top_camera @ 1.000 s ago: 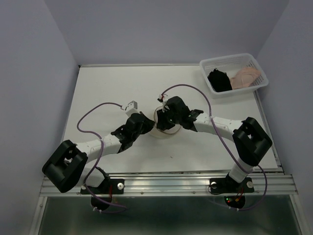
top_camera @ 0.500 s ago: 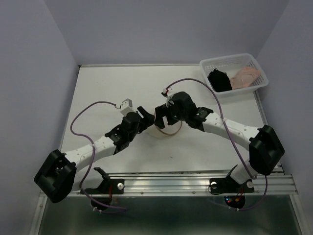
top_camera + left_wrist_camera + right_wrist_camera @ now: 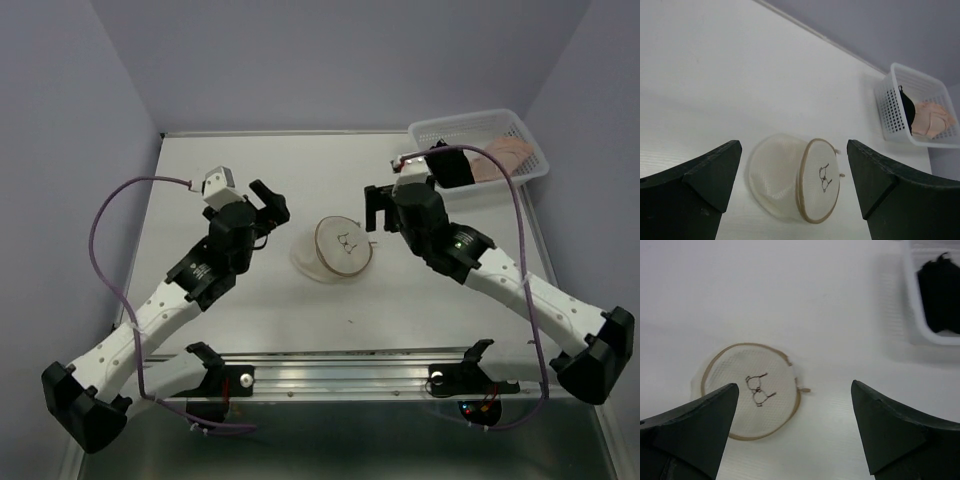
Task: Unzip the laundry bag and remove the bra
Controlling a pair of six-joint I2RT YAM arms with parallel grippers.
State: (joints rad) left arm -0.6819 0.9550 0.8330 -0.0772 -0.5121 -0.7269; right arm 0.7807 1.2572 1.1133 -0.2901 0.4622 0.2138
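White table (image 3: 230,170). Near centre: bag (image 3: 335,250), lying flat, tan rim up, small dark emblem on mesh. Far right corner: white basket (image 3: 478,118), well apart from bag.

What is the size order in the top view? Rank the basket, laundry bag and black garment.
1. the basket, largest
2. the laundry bag
3. the black garment in the basket, smallest

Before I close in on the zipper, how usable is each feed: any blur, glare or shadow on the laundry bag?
Top external: even light, no glare, laundry bag sharp but small. Left wrist: bag crisp, mesh readable; own fingers dark and soft-edged. Right wrist: softest feed, dark emblem legible, basket at the corner blurred.
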